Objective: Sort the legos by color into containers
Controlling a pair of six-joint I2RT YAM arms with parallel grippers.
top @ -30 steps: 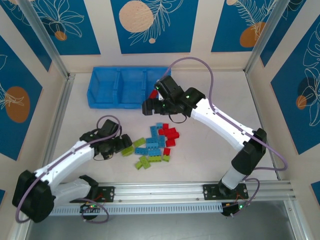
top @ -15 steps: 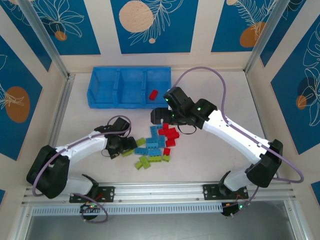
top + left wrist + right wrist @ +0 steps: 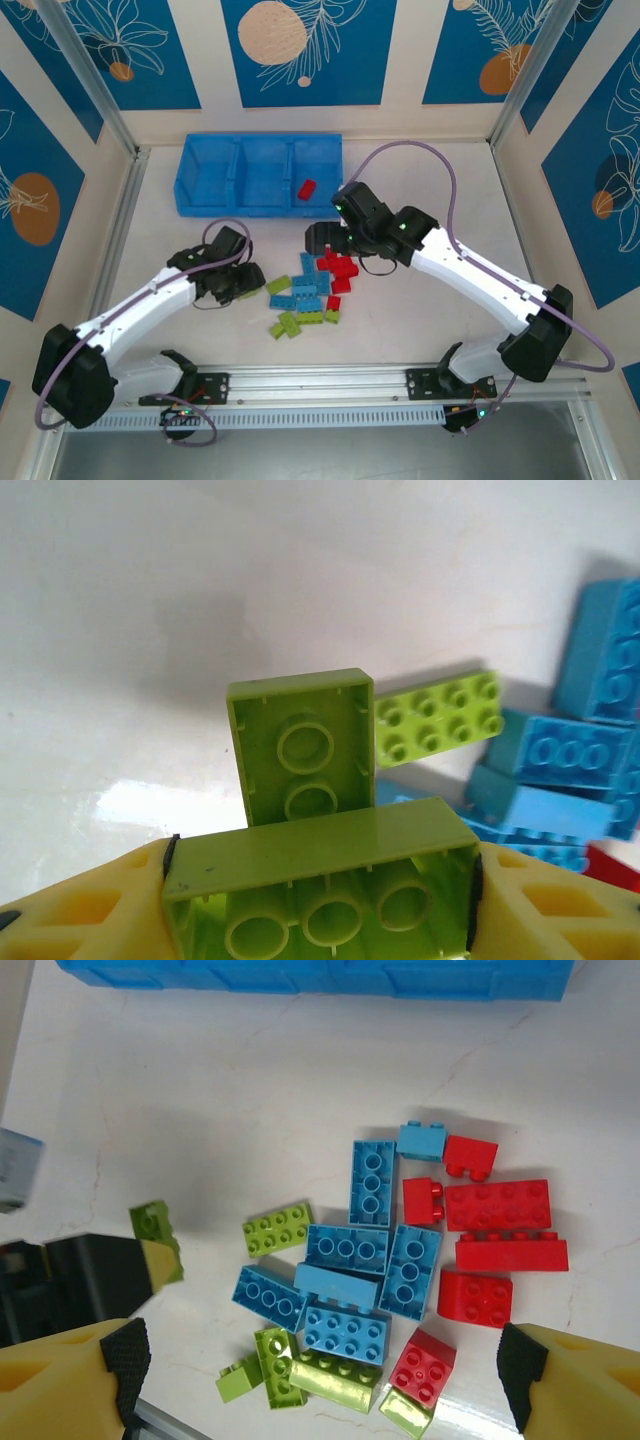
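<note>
Held brick: the left end effector (image 3: 320, 905) is pinching a lime green brick (image 3: 320, 845) by its two short ends, with the hollow underside facing the wrist camera.
Companion piece: a second green brick (image 3: 300, 745) stands at the 12 o'clock edge of the held one and touches it. I cannot tell whether the two are clipped together.
Handling: the bricks look light, rigid and glossy. They should not crush, but a smooth wall could slide or twist in a loose pinch. Flat opposite walls near the middle look like the best hold. If the companion piece is only resting there, it may drop off.
Right end effector (image 3: 318, 240): fingers spread wide with nothing between them, above the 12 o'clock edge of the pile.
Pile of bricks (image 3: 315, 285): on the table (image 3: 420, 170), just at 3 o'clock of the left end effector in the overhead view. Red ones (image 3: 497, 1205) lie toward 3 o'clock, blue ones (image 3: 345, 1248) in the centre, and green ones toward 7 o'clock.
Bin (image 3: 240, 208): at 11 o'clock of the pile and well apart from it. One red brick (image 3: 306, 189) lies in its right compartment.
Likely destination: one of the other two compartments, roughly at 12 o'clock of the left end effector.
</note>
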